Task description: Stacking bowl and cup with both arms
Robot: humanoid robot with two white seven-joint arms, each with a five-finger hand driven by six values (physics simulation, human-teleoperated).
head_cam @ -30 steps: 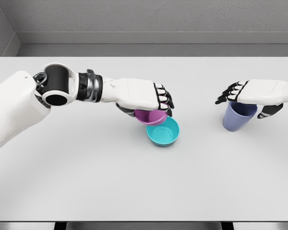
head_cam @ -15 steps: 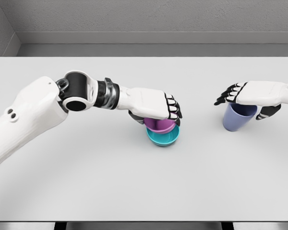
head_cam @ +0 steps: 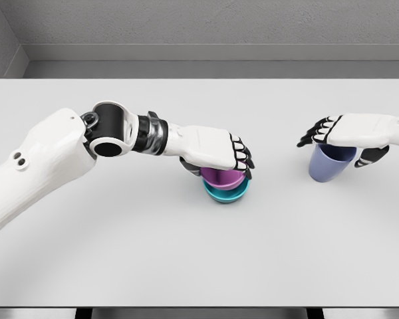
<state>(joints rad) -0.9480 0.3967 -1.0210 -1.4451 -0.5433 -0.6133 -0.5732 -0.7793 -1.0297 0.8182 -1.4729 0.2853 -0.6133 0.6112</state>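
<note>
From the head camera, I see my left hand [head_cam: 216,147] reaching over the middle of the white table [head_cam: 120,252], its fingers curled down around the purple bowl [head_cam: 223,177], which sits nested inside the teal bowl [head_cam: 226,193]; the teal bowl rests flat on the tabletop, only its lower wall and rim edge showing beneath the purple one. Well apart to the right, my right hand [head_cam: 352,133] lies across the mouth of the lavender cup [head_cam: 329,163], thumb on one side and fingers stretched out past the other, not gripping it. The cup stands upright on the table.
</note>
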